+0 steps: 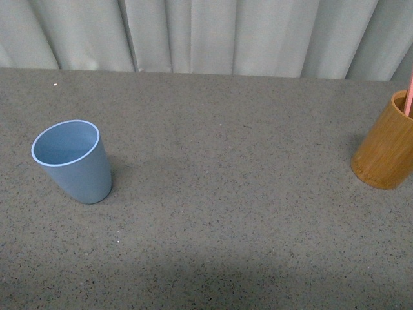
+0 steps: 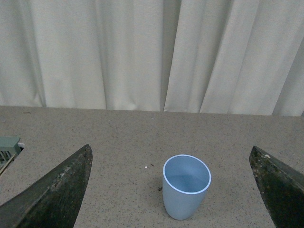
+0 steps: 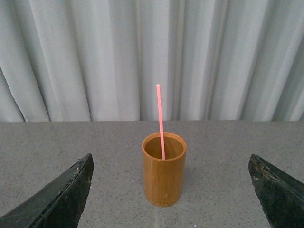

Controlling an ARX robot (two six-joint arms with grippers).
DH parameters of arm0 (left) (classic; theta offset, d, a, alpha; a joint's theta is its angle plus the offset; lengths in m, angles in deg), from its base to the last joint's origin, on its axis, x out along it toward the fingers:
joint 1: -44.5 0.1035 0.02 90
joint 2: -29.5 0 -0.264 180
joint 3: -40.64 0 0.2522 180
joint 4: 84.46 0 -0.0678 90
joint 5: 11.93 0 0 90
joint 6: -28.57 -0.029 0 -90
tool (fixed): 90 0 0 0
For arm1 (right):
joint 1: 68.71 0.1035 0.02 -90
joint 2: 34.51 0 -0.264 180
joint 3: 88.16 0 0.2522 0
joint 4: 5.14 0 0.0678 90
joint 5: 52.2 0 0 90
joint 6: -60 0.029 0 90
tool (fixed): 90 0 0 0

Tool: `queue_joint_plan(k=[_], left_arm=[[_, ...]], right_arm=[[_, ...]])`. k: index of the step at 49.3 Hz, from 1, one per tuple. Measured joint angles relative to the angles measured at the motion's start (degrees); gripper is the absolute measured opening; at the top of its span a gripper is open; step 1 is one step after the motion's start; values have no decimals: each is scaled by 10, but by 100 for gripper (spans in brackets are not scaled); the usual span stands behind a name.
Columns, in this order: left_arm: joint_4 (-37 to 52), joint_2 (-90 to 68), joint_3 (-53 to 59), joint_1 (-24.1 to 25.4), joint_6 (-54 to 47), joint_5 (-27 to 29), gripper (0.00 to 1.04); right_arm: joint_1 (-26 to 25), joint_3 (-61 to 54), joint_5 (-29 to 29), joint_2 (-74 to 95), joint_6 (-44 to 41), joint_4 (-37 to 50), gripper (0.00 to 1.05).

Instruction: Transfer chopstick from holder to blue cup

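The left gripper (image 2: 171, 148) has its jaws spread wide, their dark tips at the two lower corners of the left wrist view, and nothing is between them or touching them. Just beyond, standing upright on the speckled grey table (image 2: 118, 137), is the blue cup (image 2: 185, 190), roughly centred in the gap between the jaws but well clear of both; it looks empty. A pale green object (image 2: 8, 147) pokes in at the edge of that view, too cut off to identify. The right gripper (image 3: 171, 156) is likewise wide open and holds nothing. Ahead of it, centred between its jaws and apart from them, stands the round wooden holder (image 3: 164, 178), with the single pink chopstick (image 3: 160, 121) standing in it, leaning slightly and rising well above the rim. In the front view neither arm shows; the cup sits toward the left and the holder at the far right edge, well apart, with bare table between them. A pleated white curtain (image 1: 226, 32) hangs behind the table's far edge.
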Motion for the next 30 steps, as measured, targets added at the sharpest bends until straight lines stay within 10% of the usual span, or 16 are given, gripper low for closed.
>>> queue_joint_plan(k=[30], left_arm=[[0,0,0,0,0,0,98]], right_arm=[[0,0,0,0,0,0,95]])
